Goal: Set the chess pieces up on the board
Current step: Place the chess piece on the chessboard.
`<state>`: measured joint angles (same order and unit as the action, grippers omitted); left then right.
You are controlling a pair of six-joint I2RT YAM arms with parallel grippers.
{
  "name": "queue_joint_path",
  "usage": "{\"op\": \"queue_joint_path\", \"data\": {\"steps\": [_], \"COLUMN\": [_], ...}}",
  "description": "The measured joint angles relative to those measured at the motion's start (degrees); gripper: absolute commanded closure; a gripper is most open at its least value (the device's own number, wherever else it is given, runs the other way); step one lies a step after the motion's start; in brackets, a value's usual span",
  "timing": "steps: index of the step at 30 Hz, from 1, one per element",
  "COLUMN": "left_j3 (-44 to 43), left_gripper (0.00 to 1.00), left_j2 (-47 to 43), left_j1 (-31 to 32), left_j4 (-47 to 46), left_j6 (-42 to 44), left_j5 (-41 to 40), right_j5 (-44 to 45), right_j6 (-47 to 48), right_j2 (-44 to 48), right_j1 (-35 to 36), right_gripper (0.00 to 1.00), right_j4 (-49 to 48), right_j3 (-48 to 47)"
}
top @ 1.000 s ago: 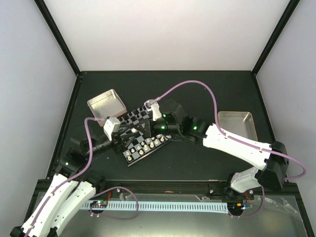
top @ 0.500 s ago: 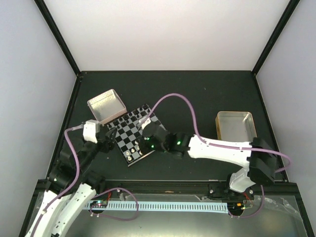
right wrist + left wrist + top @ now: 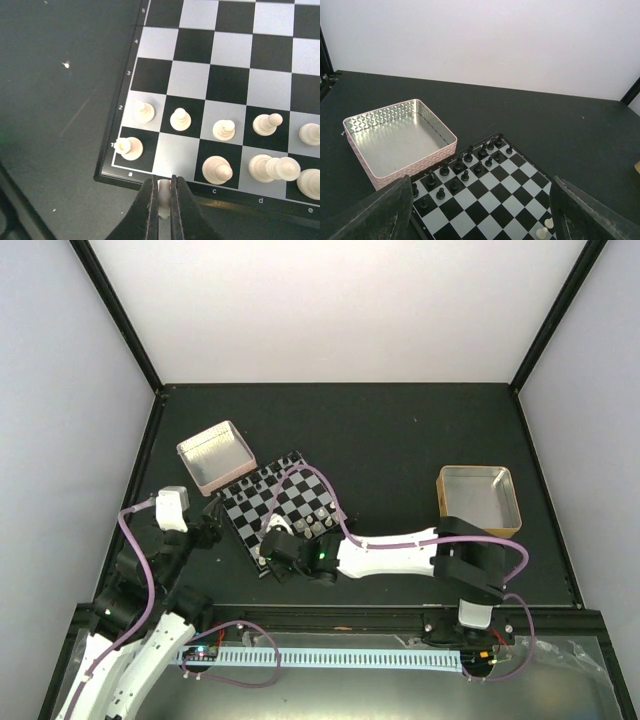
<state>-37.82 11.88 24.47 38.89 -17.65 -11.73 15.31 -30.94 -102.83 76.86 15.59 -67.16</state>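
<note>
My right jaws pinch one cream-white piece (image 3: 163, 192) at bottom centre, by the edge of the checkered board (image 3: 172, 156); my left jaws are spread wide.

A shallow rectangular metal tray with pink patterned sides (image 3: 215, 457) sits on the matte black table (image 3: 400, 430) at the left. Tiny black chess figures (image 3: 465, 167) stand in two rows just beside its near corner. A second, gold-rimmed metal tray (image 3: 480, 498) lies well apart, at the right.

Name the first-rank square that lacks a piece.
Square b1, bare between the pieces on a1 and c1, just ahead of the white piece held by the right gripper.
</note>
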Motion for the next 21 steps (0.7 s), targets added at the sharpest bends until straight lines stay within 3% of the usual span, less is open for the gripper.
{"op": "queue_joint_path", "data": {"steps": [21], "left_j3": [0.02], "left_gripper": [0.23], "left_j2": [0.24], "left_j1": [0.00], "left_j4": [0.55], "left_j6": [-0.13], "left_j5": [-1.05], "right_j5": [3.08], "right_j6": [-0.09], "right_j2": [-8.07], "right_j1": [0.00], "right_gripper": [0.97], "right_j4": [-2.71], "right_j3": [-2.60]}}
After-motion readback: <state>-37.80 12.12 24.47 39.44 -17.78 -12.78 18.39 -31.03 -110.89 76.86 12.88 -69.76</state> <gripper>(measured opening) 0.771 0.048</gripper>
